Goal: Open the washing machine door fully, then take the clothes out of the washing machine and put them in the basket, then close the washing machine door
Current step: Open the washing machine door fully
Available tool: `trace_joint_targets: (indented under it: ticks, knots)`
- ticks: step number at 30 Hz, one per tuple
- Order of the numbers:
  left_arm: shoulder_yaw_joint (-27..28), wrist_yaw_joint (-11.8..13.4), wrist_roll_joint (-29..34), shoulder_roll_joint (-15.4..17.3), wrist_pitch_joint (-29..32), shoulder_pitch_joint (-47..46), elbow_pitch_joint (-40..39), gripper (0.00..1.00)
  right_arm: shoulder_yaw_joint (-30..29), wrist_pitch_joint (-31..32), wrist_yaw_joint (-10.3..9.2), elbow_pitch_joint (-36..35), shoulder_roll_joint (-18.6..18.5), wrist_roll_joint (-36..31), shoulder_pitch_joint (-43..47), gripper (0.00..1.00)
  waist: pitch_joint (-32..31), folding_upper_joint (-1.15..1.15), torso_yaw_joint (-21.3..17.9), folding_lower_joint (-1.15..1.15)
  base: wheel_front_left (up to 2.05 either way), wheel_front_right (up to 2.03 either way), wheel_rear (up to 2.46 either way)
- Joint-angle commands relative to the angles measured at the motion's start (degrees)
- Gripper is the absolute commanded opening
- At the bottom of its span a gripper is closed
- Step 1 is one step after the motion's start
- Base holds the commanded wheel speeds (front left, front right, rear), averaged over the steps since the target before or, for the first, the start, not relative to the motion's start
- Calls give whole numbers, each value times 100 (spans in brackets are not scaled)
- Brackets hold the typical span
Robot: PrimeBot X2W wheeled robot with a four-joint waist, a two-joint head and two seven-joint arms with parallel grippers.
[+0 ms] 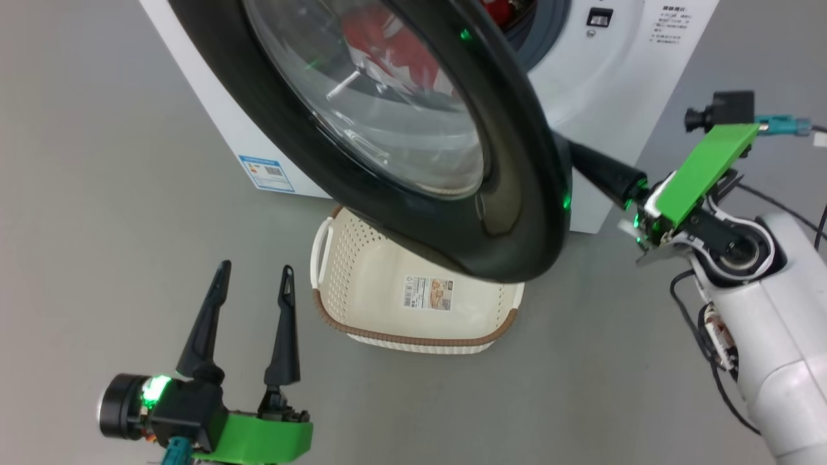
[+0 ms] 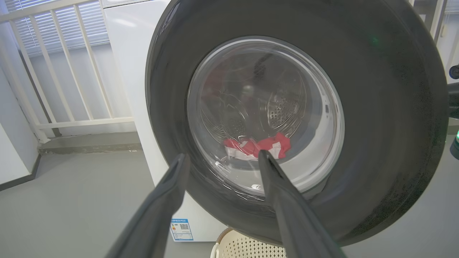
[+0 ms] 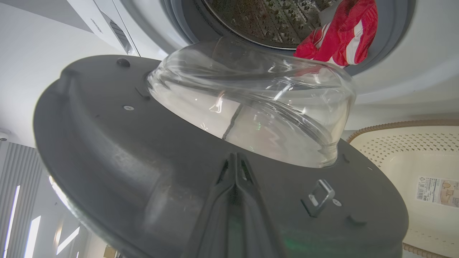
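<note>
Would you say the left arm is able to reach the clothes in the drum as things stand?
Probably not: the partly open washing machine door stands between the left gripper and the clothes, seen through its glass.

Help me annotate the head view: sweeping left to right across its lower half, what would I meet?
left end effector → basket → right end effector → pale right forearm
</note>
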Motion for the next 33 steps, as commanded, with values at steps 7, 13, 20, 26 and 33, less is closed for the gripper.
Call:
trace_joint_targets:
  ticks: [7, 13, 20, 26, 33]
  knots:
    - [225, 39, 61, 73, -28, 62, -189, 100, 249, 227, 19, -552, 209, 138, 382, 0, -149, 0, 96, 0, 0, 0, 0]
    - [214, 66, 56, 73, -28, 125, -206, 100, 373, 368, 19, -858, 256, 185, 599, 0, -236, 0, 172, 0, 0, 0, 0]
    - [221, 80, 57, 73, -28, 189, -216, 100, 542, 552, 19, -1148, 288, 267, 865, 0, -336, 0, 241, 0, 0, 0, 0]
    - [222, 82, 58, 73, -28, 239, -215, 100, 724, 660, 19, -1319, 363, 351, 1118, 0, -421, 0, 311, 0, 0, 0, 0]
    - [207, 82, 60, 73, -28, 278, -227, 100, 852, 690, 19, -1341, 482, 484, 1271, 0, -479, 0, 420, 0, 0, 0, 0]
